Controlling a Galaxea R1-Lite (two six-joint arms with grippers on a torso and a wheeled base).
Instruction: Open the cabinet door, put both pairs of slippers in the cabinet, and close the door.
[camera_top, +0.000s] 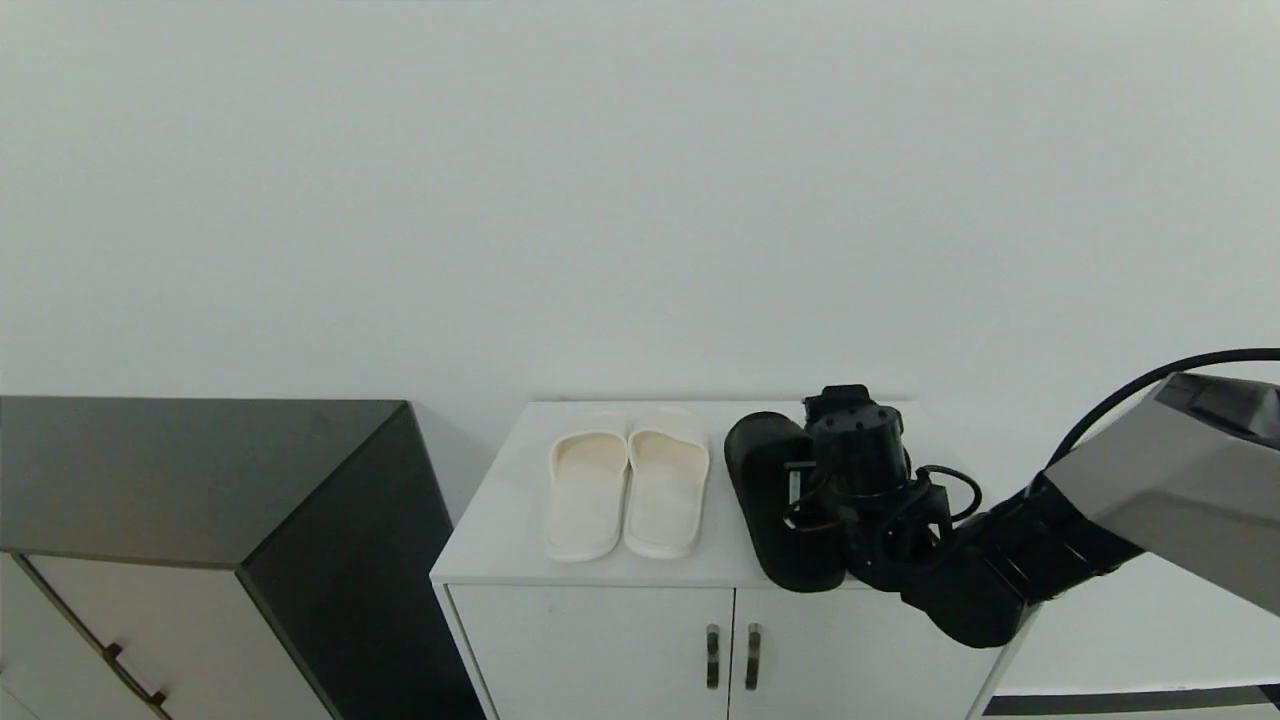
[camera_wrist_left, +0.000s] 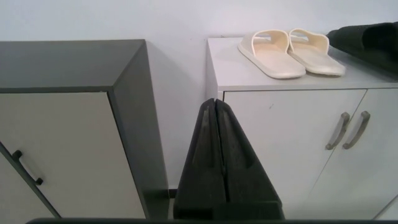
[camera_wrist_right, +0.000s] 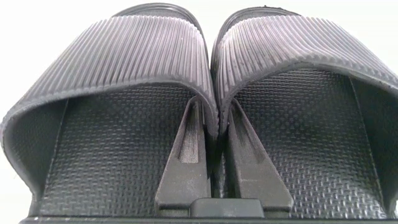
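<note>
White cabinet (camera_top: 497, 545): both doors (camera_top: 600, 650) shut, the two handles (camera_top: 712, 656) side by side at the centre seam.

Cream slippers (camera_top: 625, 485) are laid as a pair on the cabinet top, touching each other, toes toward the wall. Black slippers (camera_top: 765, 480) are set on the same top at 3 o'clock of the cream pair, just beside it, with the heels slightly over the front edge.

Right gripper (camera_top: 800, 500) is placed at the heel end of the black pair. One finger (camera_wrist_right: 186, 155) is seen inside each slipper, and the two adjoining inner side walls are pinched between the fingers, so the gap is narrow.

Left gripper (camera_wrist_left: 216, 109) is held low in front of the cabinet, at 9 o'clock of the doors; the fingers are pressed flat together with nothing between them.

Dark cabinet (camera_top: 200, 470) is noted at 9 o'clock of the white one.
</note>
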